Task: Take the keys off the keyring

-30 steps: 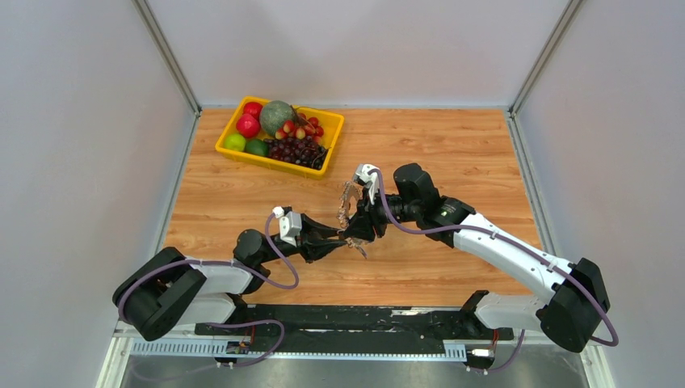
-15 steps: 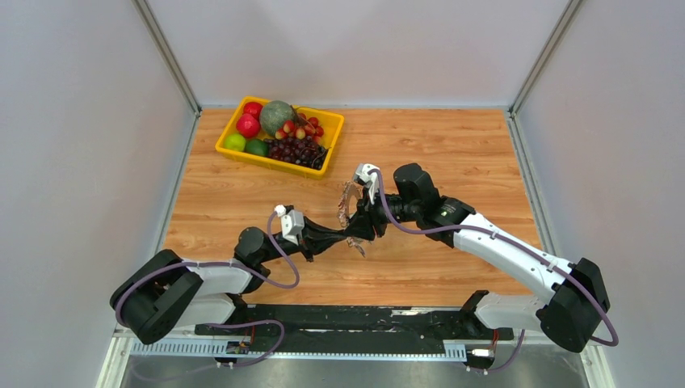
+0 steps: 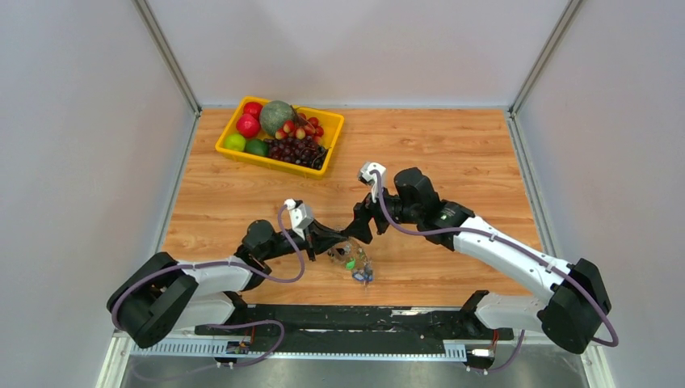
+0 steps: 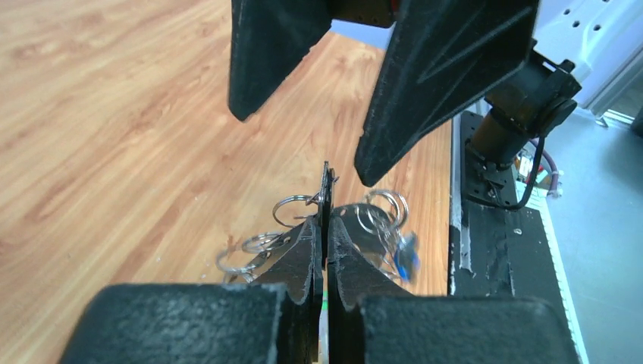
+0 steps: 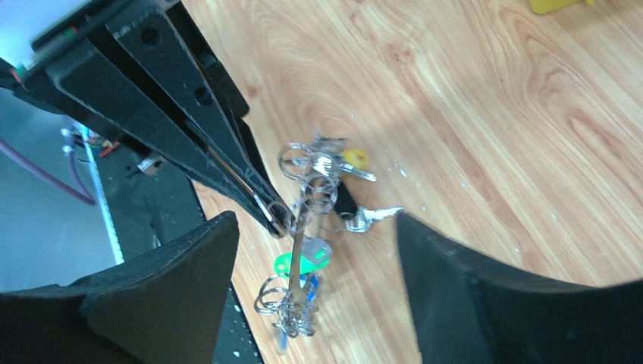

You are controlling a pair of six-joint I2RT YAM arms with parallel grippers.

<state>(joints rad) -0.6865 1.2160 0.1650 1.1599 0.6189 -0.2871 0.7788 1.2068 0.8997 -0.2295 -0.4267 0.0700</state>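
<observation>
My left gripper (image 3: 329, 240) is shut on the keyring (image 5: 297, 246), a silvery ring seen edge-on in the right wrist view. The keys (image 3: 354, 263) hang from it in a bunch by small rings, low over the wood. In the right wrist view I see a yellow head (image 5: 353, 159), a black one (image 5: 345, 202), a green one (image 5: 300, 264) and a blue one (image 5: 305, 292). My right gripper (image 3: 361, 220) is open and empty, just above and behind the bunch. In the left wrist view my fingertips (image 4: 312, 231) pinch the ring's thin edge, with the right fingers (image 4: 443, 76) overhead.
A yellow fruit tray (image 3: 229, 134) with apples, a melon and grapes stands at the back left of the wooden table (image 3: 452, 153). The black base rail (image 3: 363, 319) runs along the near edge, close below the hanging keys. Grey walls stand on both sides.
My right gripper has opened and let go of the bunch, drawing back a little. The keys have dropped and now hang from my left gripper, which has barely moved.
</observation>
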